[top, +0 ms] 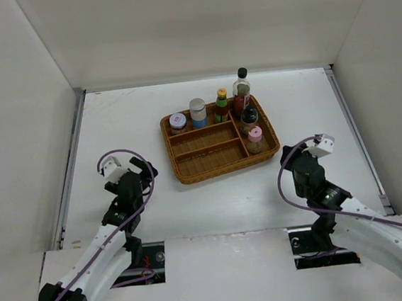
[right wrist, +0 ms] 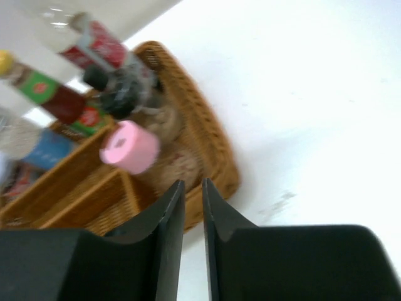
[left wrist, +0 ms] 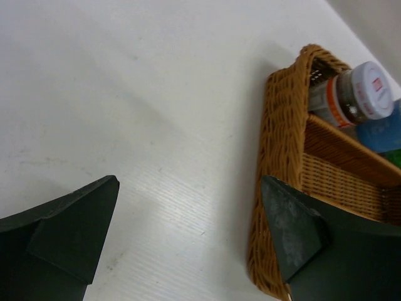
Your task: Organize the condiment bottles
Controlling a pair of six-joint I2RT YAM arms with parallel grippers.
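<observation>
Condiment bottles [top: 198, 113] upright in tray [top: 208, 153], right end effector [right wrist: 193, 185] nearby, apart

The condiment bottles [top: 198, 112] stand in the far and right compartments of the tray [top: 202, 151].

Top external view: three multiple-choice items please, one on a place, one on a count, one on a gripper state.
1. Where in the wicker tray does the pink-capped shaker stand?
A. back-left corner
B. right-hand compartment, near end
C. a long middle compartment

2. How many condiment bottles stand in the tray?
A. four
B. five
C. six

3. The left gripper is:
A. open, holding nothing
B. shut, holding nothing
C. shut on a bottle

Answers:
1 B, its pink cap sits nearest the arms on the tray's right side.
2 C, six caps count out in the top view.
3 A, the left wrist view shows its fingers wide apart over bare table.
</observation>
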